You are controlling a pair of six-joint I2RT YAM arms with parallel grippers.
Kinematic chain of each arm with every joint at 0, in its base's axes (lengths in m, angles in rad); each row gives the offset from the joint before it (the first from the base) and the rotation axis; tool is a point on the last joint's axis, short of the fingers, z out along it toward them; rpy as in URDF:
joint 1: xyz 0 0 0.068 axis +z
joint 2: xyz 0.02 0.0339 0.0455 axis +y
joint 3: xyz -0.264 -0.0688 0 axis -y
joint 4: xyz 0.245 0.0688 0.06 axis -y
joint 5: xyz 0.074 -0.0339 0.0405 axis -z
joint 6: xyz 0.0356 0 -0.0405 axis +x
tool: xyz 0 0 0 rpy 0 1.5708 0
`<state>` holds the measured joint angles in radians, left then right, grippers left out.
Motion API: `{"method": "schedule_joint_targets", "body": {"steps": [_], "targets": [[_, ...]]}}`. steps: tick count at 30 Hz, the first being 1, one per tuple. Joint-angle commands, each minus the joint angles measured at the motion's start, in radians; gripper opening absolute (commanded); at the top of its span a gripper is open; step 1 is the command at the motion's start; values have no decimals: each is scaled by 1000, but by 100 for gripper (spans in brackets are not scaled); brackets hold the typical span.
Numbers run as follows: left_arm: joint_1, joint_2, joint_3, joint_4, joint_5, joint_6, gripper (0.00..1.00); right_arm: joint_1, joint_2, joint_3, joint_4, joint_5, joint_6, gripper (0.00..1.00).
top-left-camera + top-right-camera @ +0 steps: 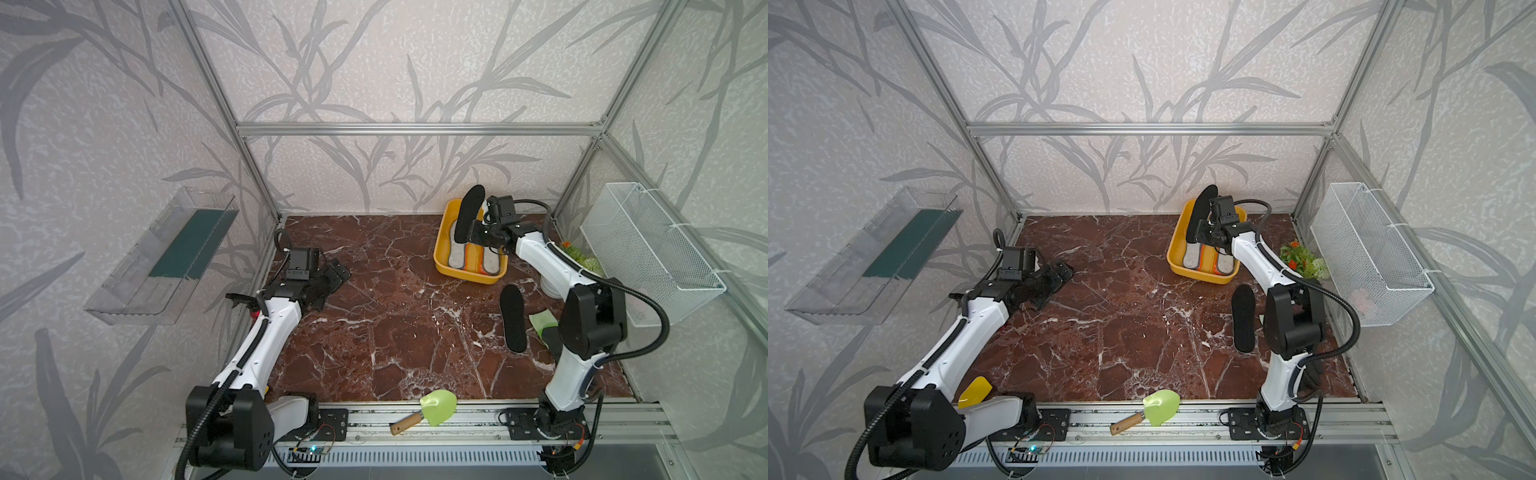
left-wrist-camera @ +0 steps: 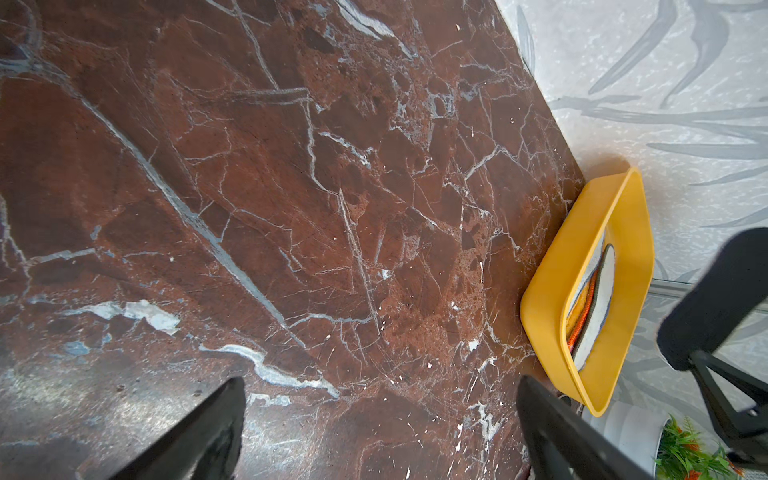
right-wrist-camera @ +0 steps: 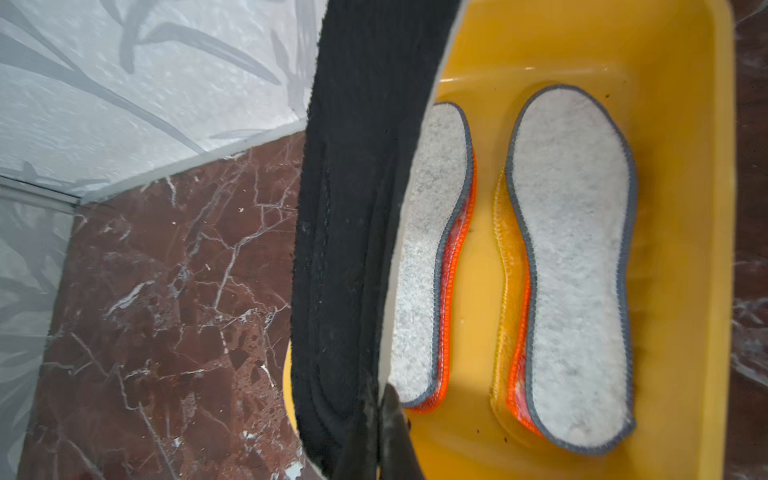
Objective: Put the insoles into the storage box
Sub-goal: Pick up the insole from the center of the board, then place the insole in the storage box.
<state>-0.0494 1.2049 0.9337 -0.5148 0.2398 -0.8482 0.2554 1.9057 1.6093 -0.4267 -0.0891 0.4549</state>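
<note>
Up above the storage box [image 1: 467, 276], the black insole [image 1: 469, 212] was held at a tilt. Its long axis ran from the box's near end to its far end and tilted upward, so its far tip rose past the far rim toward the wall. The right gripper [image 3: 379, 417] pinched the insole's nearer, lower end with jaws clamped narrow on it. The right arm rose from the near right corner of the counter [image 1: 374, 332], elbow high, forearm stretched toward the far edge.

The box sat at the counter's far edge, toward the far right corner. Inside it two grey felt insoles [image 3: 573, 270] lay flat, side by side and lengthwise. Orange-rimmed and yellow-orange insole edges showed from beneath them.

A second black insole [image 1: 513, 318] lay flat near the right edge, nearer than the box, its long axis also running near to far.

The left gripper [image 2: 381, 384] hung well above the counter near the left edge, jaws spread wide and holding nothing, its arm folded along that edge.
</note>
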Motion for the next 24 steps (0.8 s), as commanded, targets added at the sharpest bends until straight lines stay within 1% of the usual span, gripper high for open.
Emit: {"method": "schedule_joint_targets", "body": {"steps": [1, 7, 14, 18, 24], "targets": [[5, -1, 19, -2, 9, -5, 99, -12, 67, 62, -85, -16, -24, 0], [6, 3, 11, -3, 11, -6, 99, -28, 183, 146, -141, -61, -13, 0], [8, 10, 13, -1, 9, -3, 99, -39, 261, 178, -167, -94, -18, 0], [6, 24, 16, 6, 13, -2, 99, -42, 283, 192, -174, -105, -30, 0], [6, 40, 22, 17, 18, -5, 99, -42, 279, 198, -157, -125, -50, 0]]}}
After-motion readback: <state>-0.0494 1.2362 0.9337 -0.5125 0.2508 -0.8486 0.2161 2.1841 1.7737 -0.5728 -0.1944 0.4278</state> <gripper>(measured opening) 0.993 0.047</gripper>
